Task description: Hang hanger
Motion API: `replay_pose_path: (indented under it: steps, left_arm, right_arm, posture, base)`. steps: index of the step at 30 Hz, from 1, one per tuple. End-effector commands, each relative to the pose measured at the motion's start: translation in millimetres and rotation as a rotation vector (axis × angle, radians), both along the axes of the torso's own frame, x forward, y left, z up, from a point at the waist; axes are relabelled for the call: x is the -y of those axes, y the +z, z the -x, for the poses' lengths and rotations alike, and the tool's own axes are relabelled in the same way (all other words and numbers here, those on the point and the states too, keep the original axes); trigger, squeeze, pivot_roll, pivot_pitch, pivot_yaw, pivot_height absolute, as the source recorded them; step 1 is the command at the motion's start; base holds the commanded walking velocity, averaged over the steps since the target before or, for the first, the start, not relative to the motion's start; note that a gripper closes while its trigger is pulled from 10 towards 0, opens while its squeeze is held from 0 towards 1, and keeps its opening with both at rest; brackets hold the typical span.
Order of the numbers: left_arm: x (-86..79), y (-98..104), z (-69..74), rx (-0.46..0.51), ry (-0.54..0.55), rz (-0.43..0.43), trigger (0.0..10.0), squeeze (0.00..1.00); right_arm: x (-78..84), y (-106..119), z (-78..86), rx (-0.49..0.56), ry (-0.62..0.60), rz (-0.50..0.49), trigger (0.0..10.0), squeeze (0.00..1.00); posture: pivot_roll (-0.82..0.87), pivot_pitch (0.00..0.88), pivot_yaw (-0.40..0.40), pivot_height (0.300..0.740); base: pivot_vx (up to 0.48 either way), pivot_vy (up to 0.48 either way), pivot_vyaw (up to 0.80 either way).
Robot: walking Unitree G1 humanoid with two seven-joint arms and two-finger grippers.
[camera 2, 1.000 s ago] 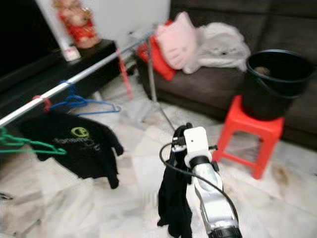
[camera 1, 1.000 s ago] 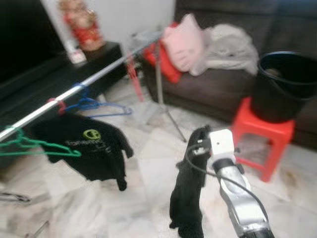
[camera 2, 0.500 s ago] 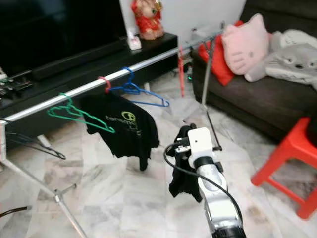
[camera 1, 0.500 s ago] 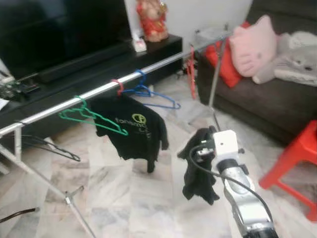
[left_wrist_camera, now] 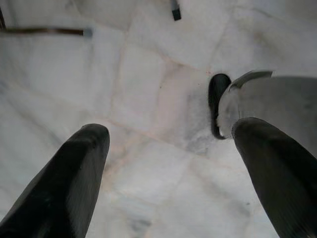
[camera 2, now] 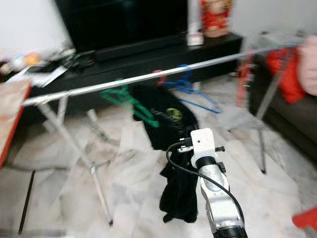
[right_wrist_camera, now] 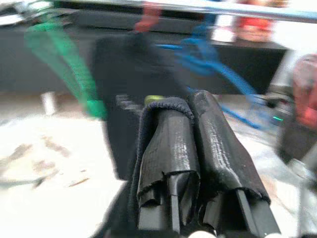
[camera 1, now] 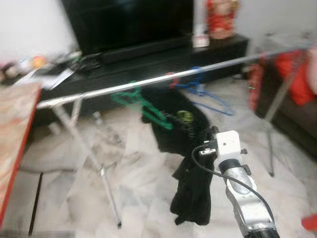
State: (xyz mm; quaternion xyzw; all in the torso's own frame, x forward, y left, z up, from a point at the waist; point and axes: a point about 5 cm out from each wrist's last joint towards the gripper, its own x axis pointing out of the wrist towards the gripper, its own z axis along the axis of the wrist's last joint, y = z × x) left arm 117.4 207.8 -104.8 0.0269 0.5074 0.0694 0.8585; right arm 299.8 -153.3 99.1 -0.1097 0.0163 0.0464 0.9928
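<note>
The camera has swung left, so the rail [camera 1: 148,82] now runs across ahead. The right gripper [right_wrist_camera: 198,148] is closed on a black garment [camera 1: 190,198], near the rail. The left gripper [left_wrist_camera: 168,163] hangs open over the floor. Hanging doesn't seem close.

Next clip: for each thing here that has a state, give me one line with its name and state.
right gripper: jaws shut on the black garment, raised before the rail
black garment: dangling from the right gripper, off the floor
left gripper: jaws open, empty, above the floor
green hanger: on the rail, bare
blue hanger: on the rail, bare
black T-shirt: hanging from the rail
rail: up on its stand
</note>
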Motion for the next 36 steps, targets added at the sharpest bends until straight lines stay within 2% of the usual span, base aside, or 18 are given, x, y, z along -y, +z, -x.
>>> replay_pose_path:
  steps: [1,13,24,36]
  left_arm:
    - [-5.1,-1.3,7.1,-0.022,0.011,-0.016,10.0,0.00]
    - [-2.3,-2.4,10.3,-0.019,0.022,-0.002,10.0,0.00]
    - [-1.3,-2.8,10.4,-0.031,-0.003,-0.006,10.0,0.00]
    - [-2.2,-2.5,9.9,-0.030,-0.003,-0.011,10.0,0.00]
  right_arm:
    - [-10.3,7.4,-2.8,0.034,0.036,-0.017,10.0,0.00]
    - [-9.0,5.2,-2.3,0.030,0.036,-0.027,10.0,0.00]
    - [-11.4,9.8,-5.0,0.048,0.044,-0.067,10.0,0.00]
    - [-12.1,9.1,-6.1,0.045,0.054,-0.044,10.0,0.00]
  posture:
    - [-0.14,0.000,0.083,0.740]
    - [-0.14,0.000,0.078,0.740]
    - [-0.14,0.000,0.072,0.740]
    - [-0.14,0.000,0.070,0.740]
  base:
    - [0.000,0.000,0.80]
    - [0.000,0.000,0.73]
    - [0.000,0.000,0.00]
    - [0.000,-0.052,0.00]
